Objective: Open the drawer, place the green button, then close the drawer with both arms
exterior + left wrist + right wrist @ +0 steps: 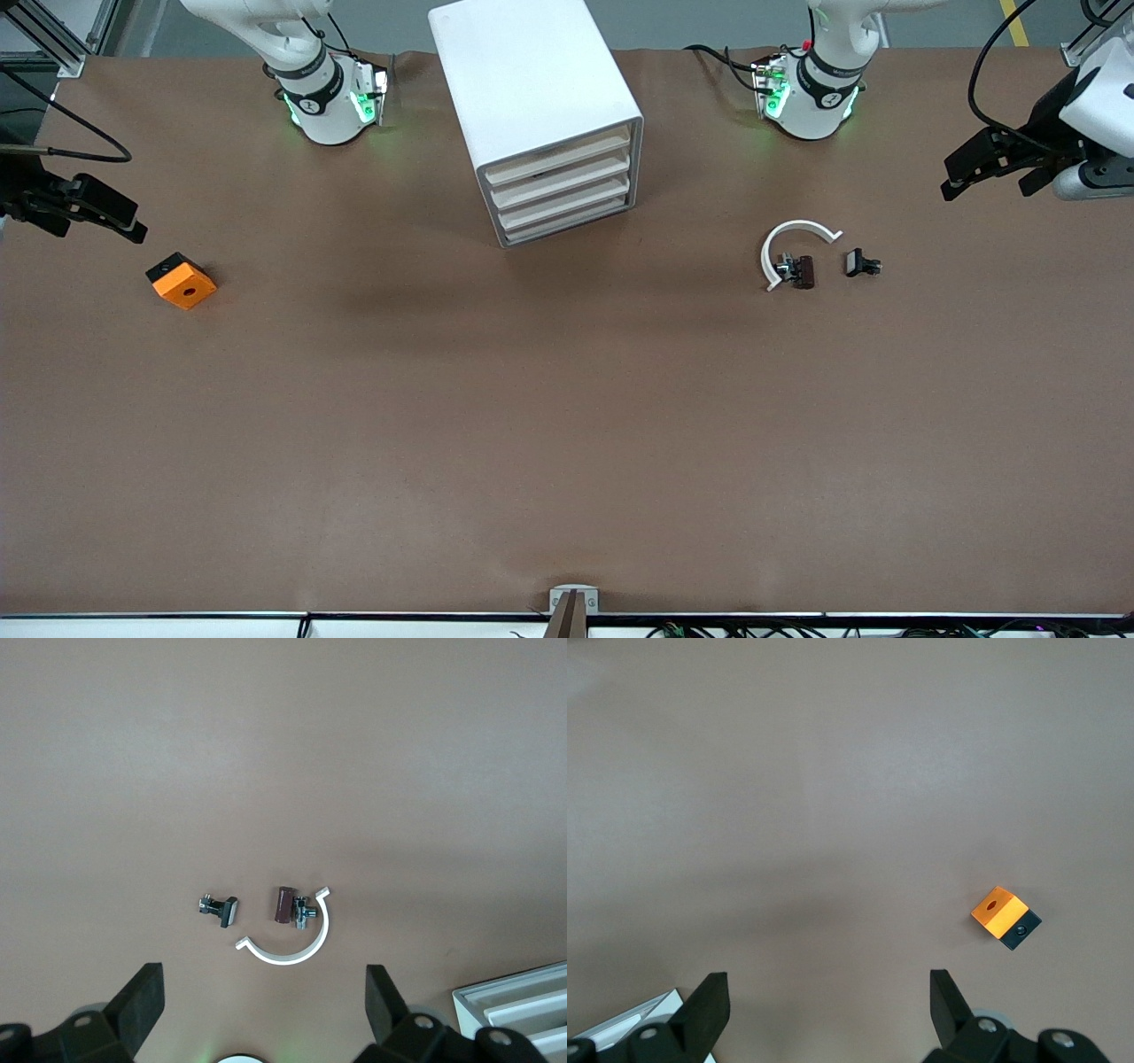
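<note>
The white cabinet (532, 80) stands between the two arm bases. Its four drawers are all shut, and the lowest drawer (571, 222) sits flush with the others. No green-capped button shows in any view. My left gripper (988, 186) is open and empty in the air at the left arm's end of the table; in the left wrist view (263, 992) its jaws stand wide apart. My right gripper (102, 232) is open and empty at the right arm's end of the table, and it also shows in the right wrist view (828, 988).
A white C-shaped ring (791, 239) lies toward the left arm's end, with a dark brown part (802, 271) inside it and a small black clip (861, 263) beside it. An orange block with a hole (182, 281) lies near my right gripper.
</note>
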Motion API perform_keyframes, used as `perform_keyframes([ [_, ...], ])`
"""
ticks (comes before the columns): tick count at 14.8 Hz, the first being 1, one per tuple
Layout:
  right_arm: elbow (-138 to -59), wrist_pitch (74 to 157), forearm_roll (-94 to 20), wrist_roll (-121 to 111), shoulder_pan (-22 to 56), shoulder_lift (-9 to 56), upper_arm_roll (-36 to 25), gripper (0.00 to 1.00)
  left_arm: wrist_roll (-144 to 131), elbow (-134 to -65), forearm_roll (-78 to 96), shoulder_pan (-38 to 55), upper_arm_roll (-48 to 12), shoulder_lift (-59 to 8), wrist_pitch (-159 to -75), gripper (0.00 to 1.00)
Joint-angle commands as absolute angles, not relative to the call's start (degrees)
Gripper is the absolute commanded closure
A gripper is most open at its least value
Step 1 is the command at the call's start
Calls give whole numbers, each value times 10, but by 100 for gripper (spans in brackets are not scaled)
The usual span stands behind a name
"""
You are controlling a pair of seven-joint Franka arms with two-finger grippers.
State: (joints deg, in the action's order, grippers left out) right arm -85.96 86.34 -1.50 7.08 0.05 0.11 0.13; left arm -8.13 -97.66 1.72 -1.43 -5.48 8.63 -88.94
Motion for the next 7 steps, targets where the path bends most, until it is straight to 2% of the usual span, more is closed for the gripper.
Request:
perform_keyframes([
  [1,-848,857,-7,64,-5,3,6,0,-76,-967,-29,-20,-70,77,-896,0],
  [7,-846,857,-7,64,-5,3,6,0,-79,-936,-24,-24,-72,50,-896,0],
])
